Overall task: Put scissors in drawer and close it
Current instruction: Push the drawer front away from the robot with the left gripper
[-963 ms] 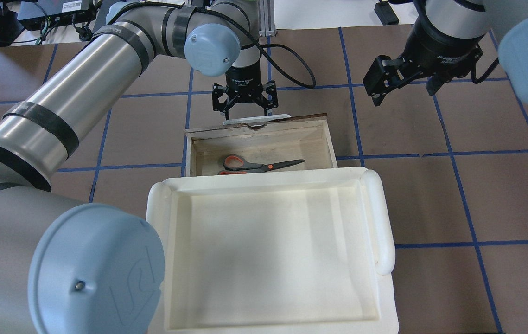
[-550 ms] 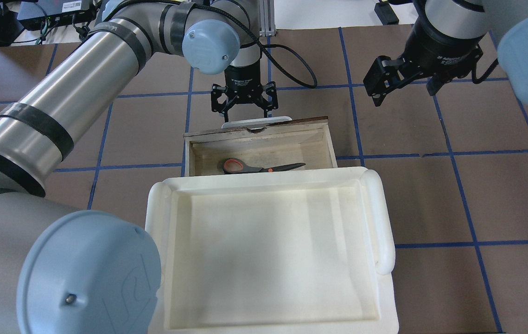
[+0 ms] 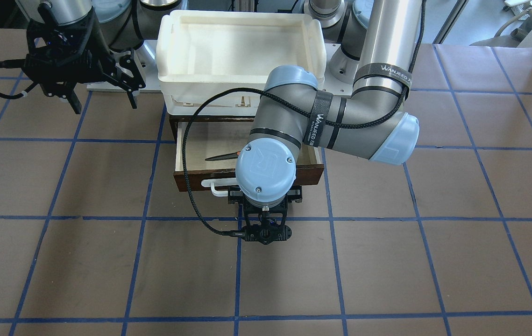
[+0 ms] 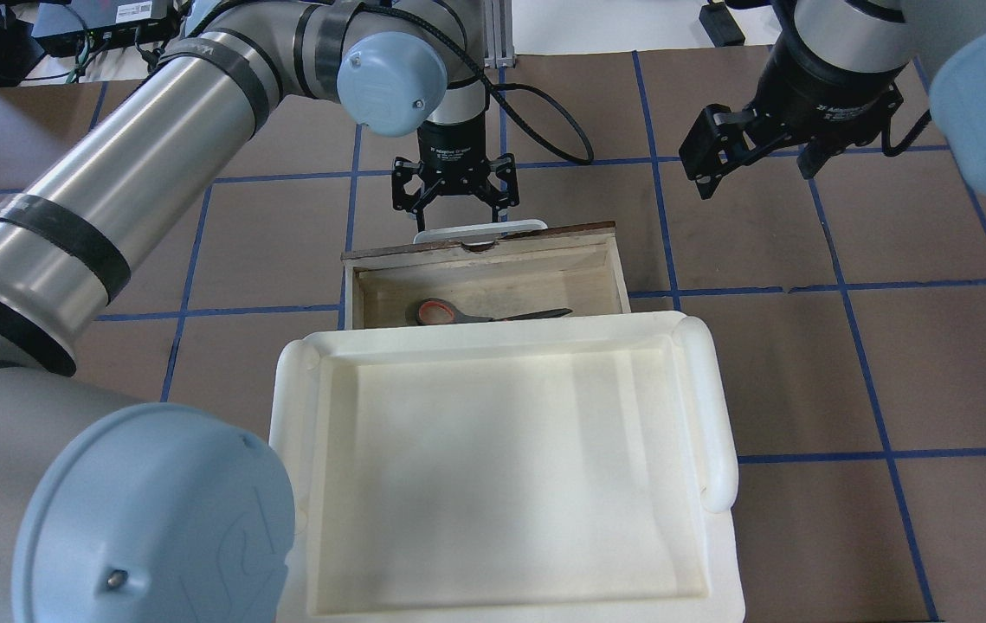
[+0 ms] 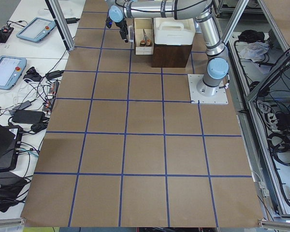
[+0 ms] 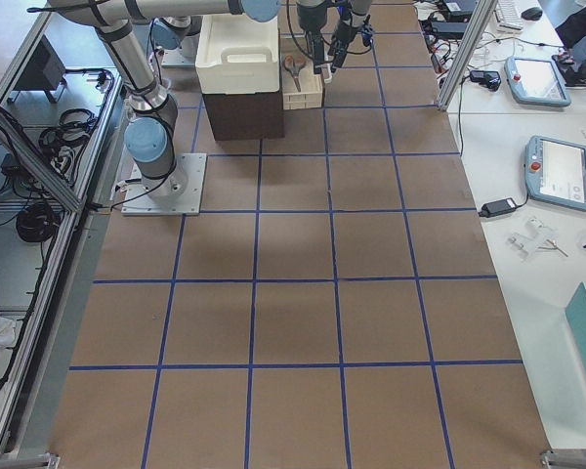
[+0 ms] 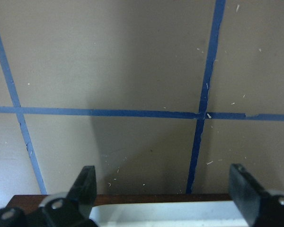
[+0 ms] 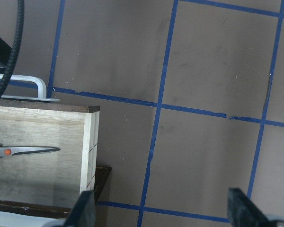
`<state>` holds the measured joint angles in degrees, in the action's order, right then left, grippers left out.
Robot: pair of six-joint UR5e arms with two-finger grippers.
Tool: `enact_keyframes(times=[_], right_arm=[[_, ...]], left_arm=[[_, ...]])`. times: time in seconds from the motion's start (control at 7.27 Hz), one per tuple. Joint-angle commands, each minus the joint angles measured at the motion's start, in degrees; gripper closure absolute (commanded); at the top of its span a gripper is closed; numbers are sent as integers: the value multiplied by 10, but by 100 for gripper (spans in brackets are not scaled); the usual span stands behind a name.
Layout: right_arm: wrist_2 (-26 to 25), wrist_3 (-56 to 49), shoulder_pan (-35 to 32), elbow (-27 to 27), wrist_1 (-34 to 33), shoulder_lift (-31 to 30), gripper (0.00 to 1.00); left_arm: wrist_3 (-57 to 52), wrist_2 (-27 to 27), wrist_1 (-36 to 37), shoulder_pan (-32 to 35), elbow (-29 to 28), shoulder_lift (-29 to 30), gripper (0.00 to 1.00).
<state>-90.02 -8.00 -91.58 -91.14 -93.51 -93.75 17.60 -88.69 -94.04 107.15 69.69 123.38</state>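
We look down on a wooden drawer (image 4: 536, 268), partly pulled out from under a white plastic tray (image 4: 713, 407). The scissors (image 4: 493, 313) lie flat on its pale floor, close to the tray's edge, blades pointing to our right. Our left gripper (image 4: 456, 206) hangs at the drawer's dark front, its jaws spread to either side of the white bar handle (image 7: 170, 213), gripping nothing. Our right gripper (image 4: 752, 169) hovers well apart, also spread and empty. Only the closing remains, we judge. We would press at the handle's middle, straight along the slide and slowly, so the drawer does not twist and jam, stopping once the front meets the cabinet (image 5: 171, 55).
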Motion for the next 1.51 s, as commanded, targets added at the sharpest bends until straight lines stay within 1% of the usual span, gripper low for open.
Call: enact_keyframes(times=[0.0,0.14,0.28,0.41,0.55,0.96,1.1,1.38], right_arm=[[-1,0,0,0,0,1,0],[-1,0,0,0,0,1,0],[-11,0,0,0,0,1,0],[-21,0,0,0,0,0,0],[-20,0,0,0,0,0,0],[-20,0,0,-1,0,0,0],[-20,0,0,0,1,0,0],[-20,0,0,0,0,0,0]], left_arm=[[-1,-2,-1,2,8,-8,0],[-1,-1,3,1,7,-8,0],[-1,0,10,0,5,-8,0],[-1,10,46,-4,5,-7,0],[0,6,51,-2,5,4,0],[6,-3,46,27,20,11,0],[4,-23,46,31,32,6,0],[3,-22,41,32,36,-4,0]])
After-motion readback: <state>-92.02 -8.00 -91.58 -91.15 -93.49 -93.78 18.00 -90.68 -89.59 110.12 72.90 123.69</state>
